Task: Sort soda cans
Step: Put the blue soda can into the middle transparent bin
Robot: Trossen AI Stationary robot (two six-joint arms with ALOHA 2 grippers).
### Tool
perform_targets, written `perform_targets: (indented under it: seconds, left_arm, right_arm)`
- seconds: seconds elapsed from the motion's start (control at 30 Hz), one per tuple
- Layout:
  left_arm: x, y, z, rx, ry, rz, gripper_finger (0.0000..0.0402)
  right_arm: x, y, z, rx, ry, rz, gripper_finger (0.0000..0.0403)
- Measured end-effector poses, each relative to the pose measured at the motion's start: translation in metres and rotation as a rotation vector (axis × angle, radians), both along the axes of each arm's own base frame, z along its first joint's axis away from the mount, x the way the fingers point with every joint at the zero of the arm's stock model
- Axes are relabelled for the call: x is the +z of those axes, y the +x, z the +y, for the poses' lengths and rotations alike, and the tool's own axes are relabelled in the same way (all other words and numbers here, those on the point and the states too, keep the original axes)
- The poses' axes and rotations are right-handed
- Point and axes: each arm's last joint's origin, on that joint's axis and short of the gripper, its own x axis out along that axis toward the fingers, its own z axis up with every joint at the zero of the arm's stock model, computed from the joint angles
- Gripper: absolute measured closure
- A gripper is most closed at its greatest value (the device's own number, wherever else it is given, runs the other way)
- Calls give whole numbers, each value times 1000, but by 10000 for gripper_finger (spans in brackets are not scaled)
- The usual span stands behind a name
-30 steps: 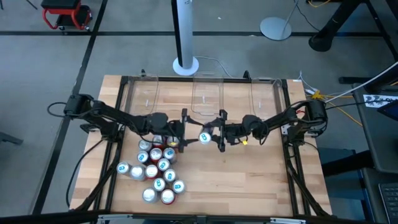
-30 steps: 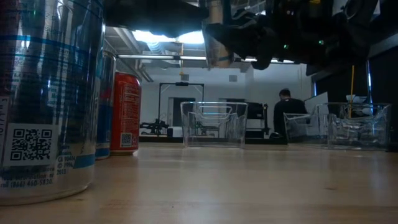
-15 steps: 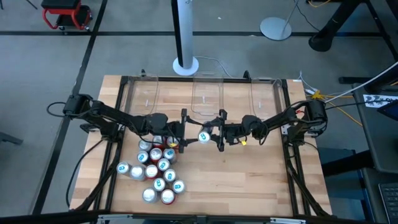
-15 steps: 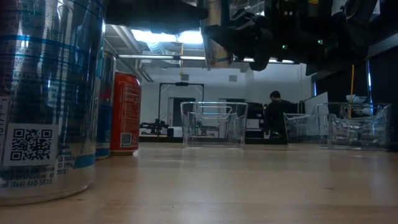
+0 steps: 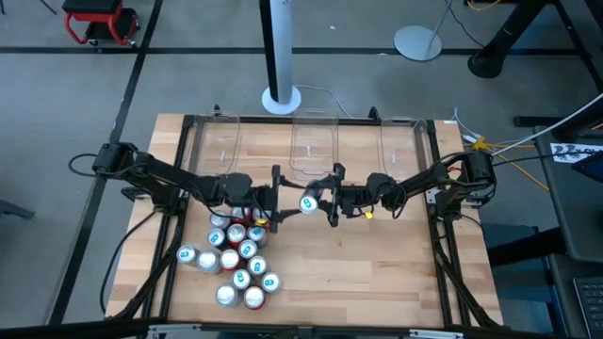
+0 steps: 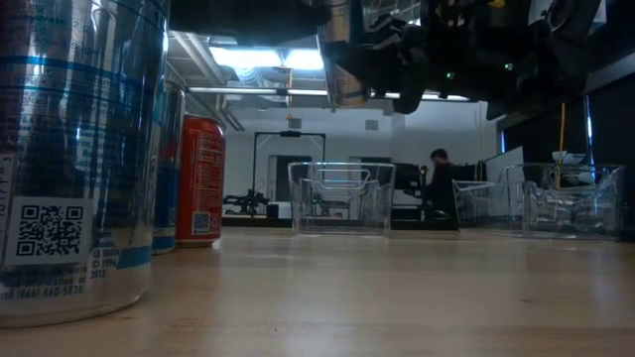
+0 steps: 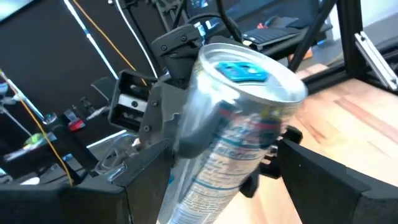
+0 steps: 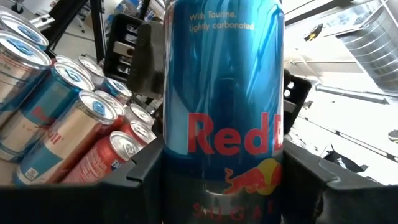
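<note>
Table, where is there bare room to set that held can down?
Bare wood spans the table's right half, between the can cluster and the right rail, and ahead of the clear bins. Crowded: the front-left cluster, and mid-table, where both grippers meet on the can.

A pale wooden worktop (image 5: 377, 273) seen from above, framed by black rails. Three clear plastic bins (image 5: 314, 143) sit in a row along its twelve o'clock edge. A tight cluster of upright soda cans (image 5: 236, 256), red, blue-and-white and silver, stands at about eight o'clock from the centre. The right half of the wood, from three to six o'clock, lies bare.
</note>
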Motion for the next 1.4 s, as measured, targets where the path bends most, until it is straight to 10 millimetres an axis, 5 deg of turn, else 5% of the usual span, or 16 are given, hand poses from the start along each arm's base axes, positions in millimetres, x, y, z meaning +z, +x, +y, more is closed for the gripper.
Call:
perform_targets:
  seconds: [0.53, 0.83, 1.1, 1.4]
  left_arm:
    - [7, 0, -1, 0, -86, -77, 120]
    - [11, 0, 2, 13, -64, -114, 9]
    - [9, 1, -1, -86, 49, -100, 26]
    - [7, 1, -1, -101, 19, -75, 27]
  right_arm:
    - [1, 0, 0, 1, -4, -11, 187]
    - [3, 2, 0, -2, -3, -10, 187]
    - [12, 26, 2, 25, -9, 6, 187]
    - [11, 26, 2, 22, -20, 1, 187]
